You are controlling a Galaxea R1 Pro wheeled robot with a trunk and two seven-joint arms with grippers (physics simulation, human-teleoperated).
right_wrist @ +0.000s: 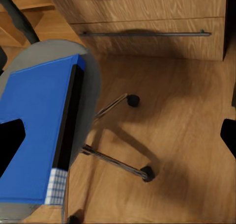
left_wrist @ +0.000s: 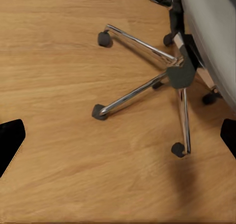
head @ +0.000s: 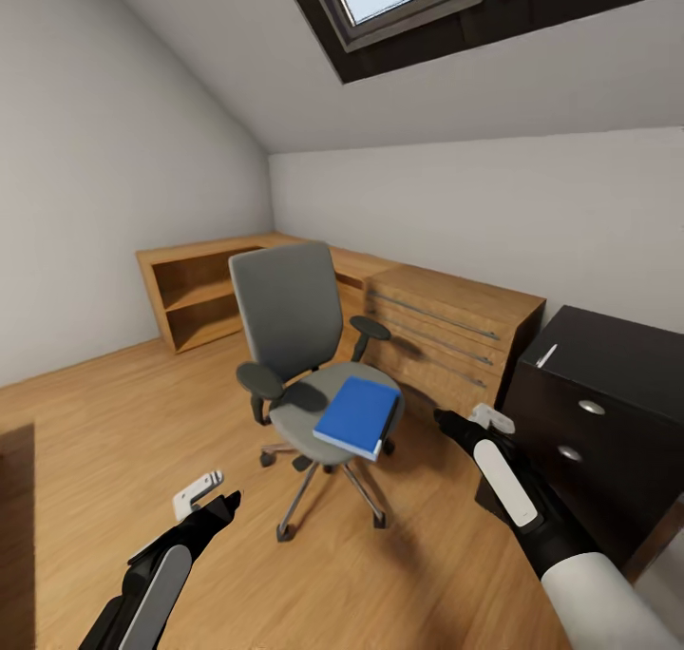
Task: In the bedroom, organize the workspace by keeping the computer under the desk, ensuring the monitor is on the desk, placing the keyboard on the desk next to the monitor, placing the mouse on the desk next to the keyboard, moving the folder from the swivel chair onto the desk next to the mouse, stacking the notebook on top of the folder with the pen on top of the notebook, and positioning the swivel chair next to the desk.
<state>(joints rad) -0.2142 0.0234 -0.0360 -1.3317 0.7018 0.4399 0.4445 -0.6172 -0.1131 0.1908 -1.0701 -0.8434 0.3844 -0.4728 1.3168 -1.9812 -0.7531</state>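
- Nearest the viewer, the left gripper [head: 211,500] is hanging low over the wooden floor [head: 114,441]; its wrist view is showing two dark fingertips standing wide apart with nothing between them, so it is released.
- The right gripper [head: 475,420] is reaching toward the seat edge; its fingertips [right_wrist: 11,140] are likewise spread at the frame's sides, one lying over the blue cover without closing on it, so this tool is also open and empty.
- The swivel chair [head: 290,322] is standing mid-room on its chrome star base, well apart from the desk [head: 608,365], whose black corner with round silver knobs is showing at the right.
- The folder [head: 357,416] is lying flat on the grey seat, its dark spine facing the right gripper.
- A thin white pen [head: 546,355] is resting on the desk top near its edge.
- The wooden dresser [head: 446,332] is standing between chair and desk, drawers shut; the low open shelf unit [head: 204,294] beside it is holding nothing visible.
- Progress, as judged: the folder transfer is not yet begun and the chair is not yet beside the desk. The computer, monitor, keyboard, mouse and notebook cannot be assessed here.
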